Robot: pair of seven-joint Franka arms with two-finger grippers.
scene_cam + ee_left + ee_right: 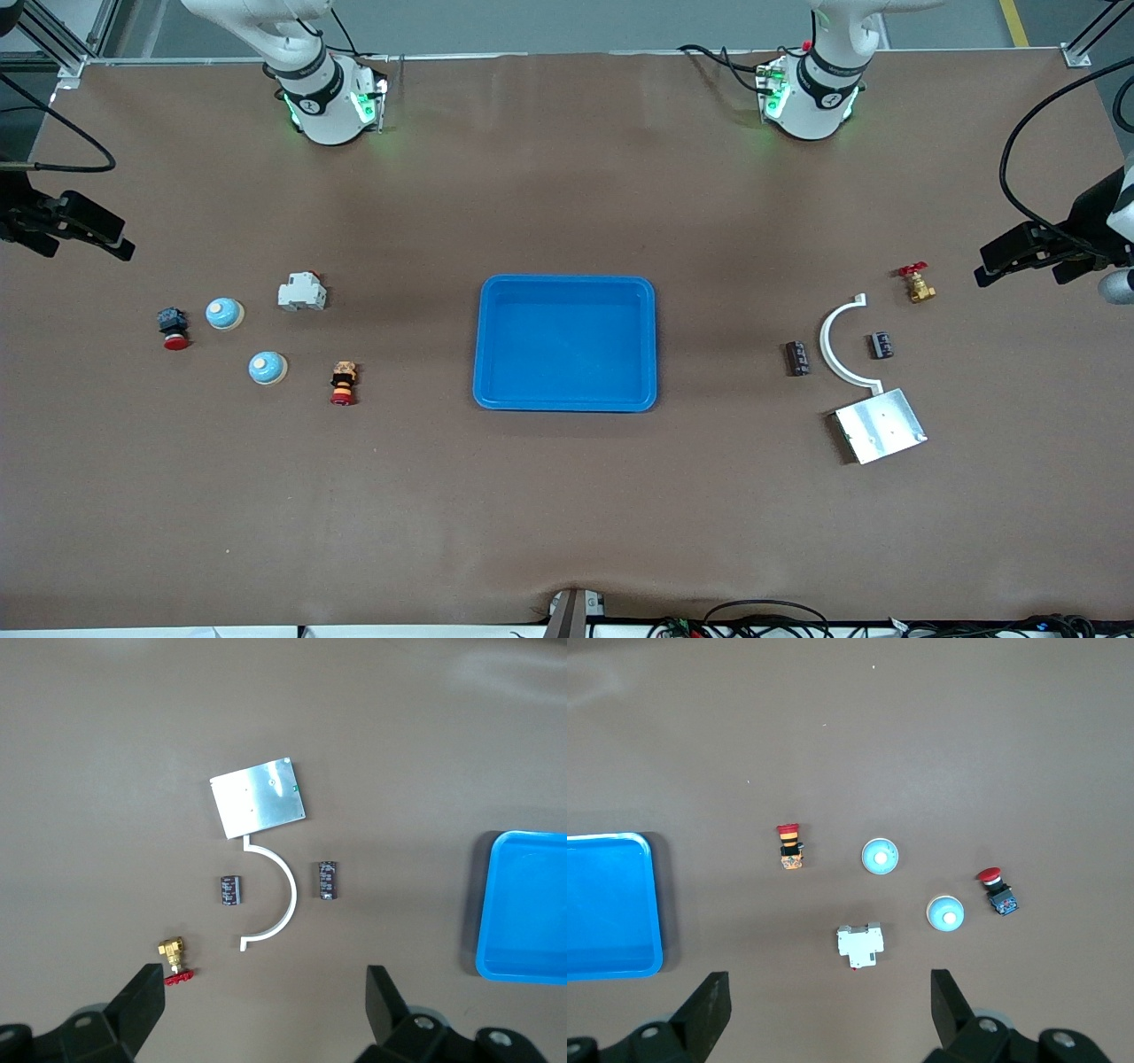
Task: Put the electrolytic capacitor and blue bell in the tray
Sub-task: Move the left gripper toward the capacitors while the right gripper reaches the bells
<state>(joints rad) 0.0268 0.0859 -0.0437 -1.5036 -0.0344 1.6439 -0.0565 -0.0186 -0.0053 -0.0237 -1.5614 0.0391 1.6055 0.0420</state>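
The bright-blue tray (567, 282) lies empty at the table's middle; it also shows in the left wrist view (523, 904) and the right wrist view (607, 904). Two black electrolytic capacitors (798, 358) (881, 345) lie toward the left arm's end, also seen in the left wrist view (329, 880) (230, 890). Two blue bells (224, 313) (267, 368) sit toward the right arm's end, also seen in the right wrist view (945, 913) (880, 857). My left gripper (1028, 257) (266, 1001) hangs open and empty high over the table near the brass valve. My right gripper (71, 232) (828, 1005) hangs open and empty high over its end.
A white curved bracket (837, 346), a metal plate (880, 426) and a brass valve with red handle (917, 283) lie by the capacitors. A white breaker (302, 292) and two red-capped push buttons (174, 329) (343, 383) lie by the bells.
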